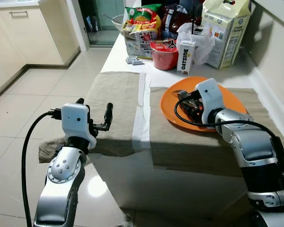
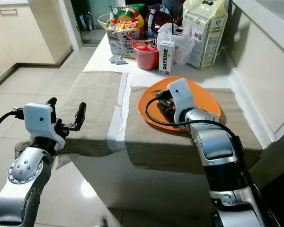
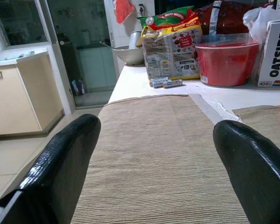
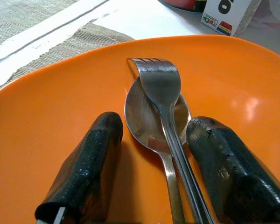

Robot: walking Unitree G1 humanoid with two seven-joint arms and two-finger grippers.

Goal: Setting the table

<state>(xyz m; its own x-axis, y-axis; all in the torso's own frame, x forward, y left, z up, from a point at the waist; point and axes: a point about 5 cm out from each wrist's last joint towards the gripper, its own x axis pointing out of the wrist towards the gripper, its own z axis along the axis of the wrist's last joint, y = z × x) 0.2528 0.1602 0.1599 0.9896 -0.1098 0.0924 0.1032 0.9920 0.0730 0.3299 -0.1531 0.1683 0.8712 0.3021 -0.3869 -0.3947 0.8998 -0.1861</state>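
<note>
Your right pincer (image 4: pixel 149 163) sits low over the round orange plate (image 4: pixel 46 107) on the right beige woven placemat (image 1: pixel 180 142), fingers spread to either side of a steel fork (image 4: pixel 161 88) lying on a steel spoon (image 4: pixel 140 119) in the plate. Your left pincer (image 1: pixel 97 113) hovers with fingers apart at the near edge of the left beige woven placemat (image 1: pixel 113 94) on the white bench (image 1: pixel 118 59). Beyond the plate stands a white Oatside carton (image 1: pixel 185 57) beside a red bowl (image 1: pixel 164 56).
</note>
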